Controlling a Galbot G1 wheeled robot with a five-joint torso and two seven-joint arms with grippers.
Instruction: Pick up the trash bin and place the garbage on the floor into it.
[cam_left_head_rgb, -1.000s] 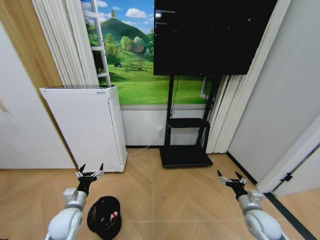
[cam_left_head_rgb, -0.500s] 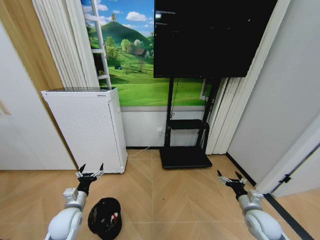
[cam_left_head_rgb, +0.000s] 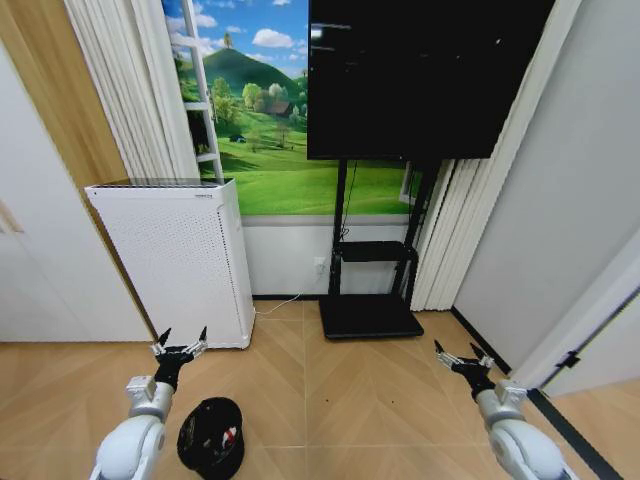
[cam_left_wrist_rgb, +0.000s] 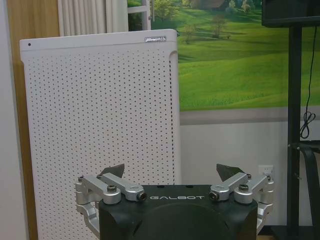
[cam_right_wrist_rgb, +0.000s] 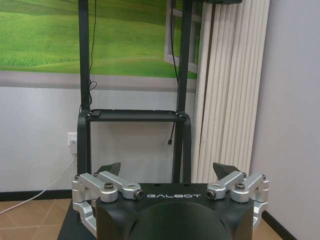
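Head view: the trash bin (cam_left_head_rgb: 211, 438), a small black round mesh bin with a black liner, stands on the herringbone wood floor (cam_left_head_rgb: 370, 400) at about seven o'clock in the picture, just beside the left forearm. A scrap of red and white shows inside it (too small to name).

The left gripper (cam_left_head_rgb: 179, 344) hangs at roughly eleven o'clock from the bin, above the floor, fingers spread wide with nothing between them. The left wrist view confirms this: its two dark fingertips (cam_left_wrist_rgb: 114, 171) stand well apart and hold nothing, pointing toward the white perforated appliance (cam_left_wrist_rgb: 100, 130), which stands against the wall beside the pleated curtain (cam_left_head_rgb: 125, 90).

The right gripper (cam_left_head_rgb: 462, 354) is at about four o'clock in the head view, well apart from the bin, also wide open and empty. In the right wrist view it faces the black TV stand (cam_right_wrist_rgb: 132, 116), whose shelf sits between two uprights, with a wall socket (cam_right_wrist_rgb: 72, 138) just beside the stand's leg.

A large dark television (cam_left_head_rgb: 425, 70) hangs on that stand at one o'clock, before a green landscape mural (cam_left_head_rgb: 270, 130).
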